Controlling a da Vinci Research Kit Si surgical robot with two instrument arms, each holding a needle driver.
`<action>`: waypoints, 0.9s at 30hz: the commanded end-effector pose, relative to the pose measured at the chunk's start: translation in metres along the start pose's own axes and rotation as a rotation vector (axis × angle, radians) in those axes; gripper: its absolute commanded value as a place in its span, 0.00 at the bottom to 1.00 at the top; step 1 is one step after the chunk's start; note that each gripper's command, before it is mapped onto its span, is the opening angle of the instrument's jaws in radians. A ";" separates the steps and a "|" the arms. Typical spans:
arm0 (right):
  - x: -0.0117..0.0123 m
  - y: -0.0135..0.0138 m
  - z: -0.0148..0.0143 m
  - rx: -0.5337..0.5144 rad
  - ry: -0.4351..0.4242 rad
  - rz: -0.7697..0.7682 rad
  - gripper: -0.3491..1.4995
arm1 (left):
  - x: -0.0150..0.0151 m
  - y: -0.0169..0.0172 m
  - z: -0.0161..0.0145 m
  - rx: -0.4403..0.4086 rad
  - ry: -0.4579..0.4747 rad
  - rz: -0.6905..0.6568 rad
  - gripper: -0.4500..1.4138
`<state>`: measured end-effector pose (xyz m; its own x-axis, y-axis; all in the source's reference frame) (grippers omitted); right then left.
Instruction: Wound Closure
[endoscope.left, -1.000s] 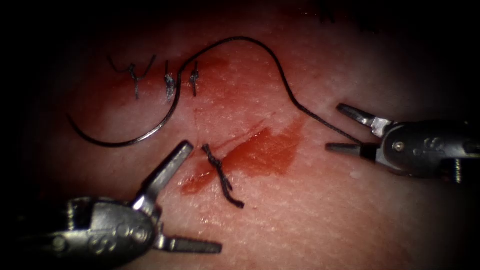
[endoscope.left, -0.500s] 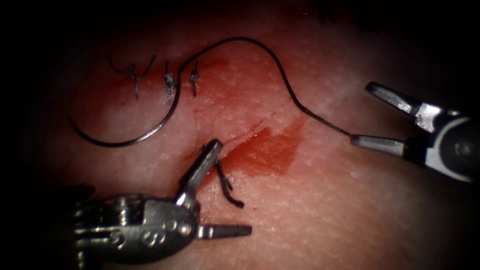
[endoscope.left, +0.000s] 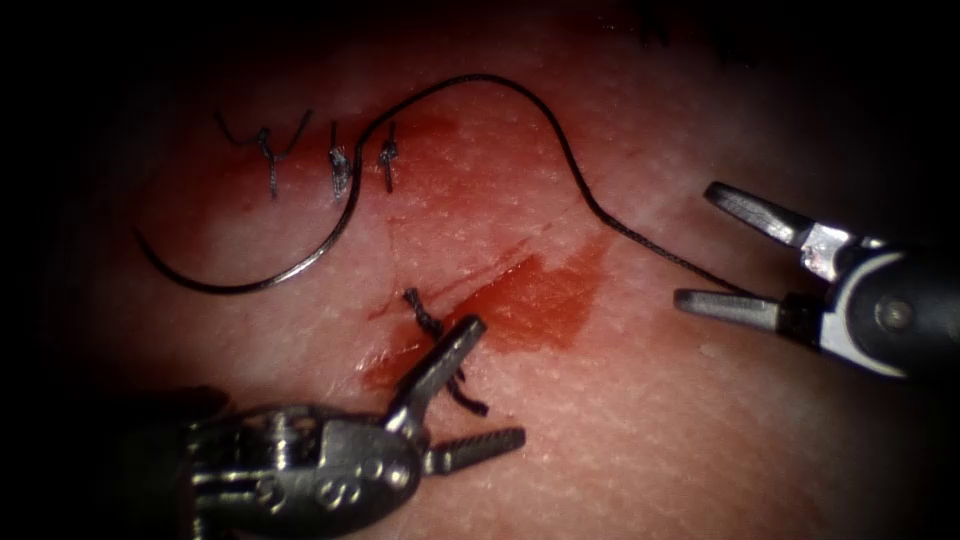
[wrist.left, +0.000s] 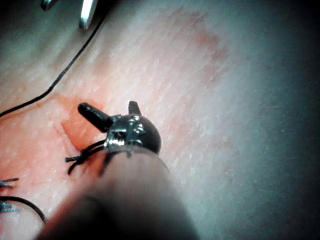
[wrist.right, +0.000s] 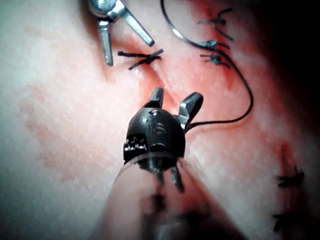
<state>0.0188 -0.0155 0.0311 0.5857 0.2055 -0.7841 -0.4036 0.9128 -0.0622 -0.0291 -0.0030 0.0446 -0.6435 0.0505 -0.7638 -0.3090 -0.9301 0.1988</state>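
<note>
Left hand (endoscope.left: 478, 385): held open, nothing gripped; 1 jaw lies across the short knotted stitch (endoscope.left: 440, 345) at the lower part of the cut, the other points right over bare skin. Over the last second it has been moved rightward to this stitch.
Right hand (endoscope.left: 712, 245): held open, nothing gripped; the thread (endoscope.left: 560, 140) is seen to run up to its lower jaw, but whether it touches cannot be told.
Needle (endoscope.left: 250, 280): lies flat and free on the tissue (endoscope.left: 620, 430), left of the cut, not in the tissue; held by neither hand.
Thread: arcs from the needle's end over the top of the wound and down to the right.
Stitches (endoscope.left: 335, 165): 3 tied knots with cut ends sit in a row above the needle.
Red fluid (endoscope.left: 530, 300): pooled right of the lower stitch.
Step in hand: judged a pause between stitches, with needle unheld.
Next move calls for: the needle to be regripped on its curve before any further bite.
</note>
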 end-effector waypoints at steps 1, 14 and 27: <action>0.0002 -0.0007 0.0009 0.001 0.002 0.001 0.56 | -0.0002 0.0007 0.0006 -0.001 -0.004 0.005 0.58; 0.0003 -0.0012 0.0012 0.001 0.008 0.000 0.56 | -0.0014 0.0014 0.0008 -0.015 -0.031 0.037 0.14; -0.0013 -0.0044 0.0062 0.266 0.270 -0.056 0.30 | -0.0027 -0.0003 -0.0011 -0.051 -0.020 0.038 0.00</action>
<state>0.0234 -0.0176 0.0354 0.3684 0.0768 -0.9265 -0.1489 0.9886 0.0227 -0.0258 -0.0027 0.0453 -0.6684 0.0196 -0.7435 -0.2479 -0.9484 0.1979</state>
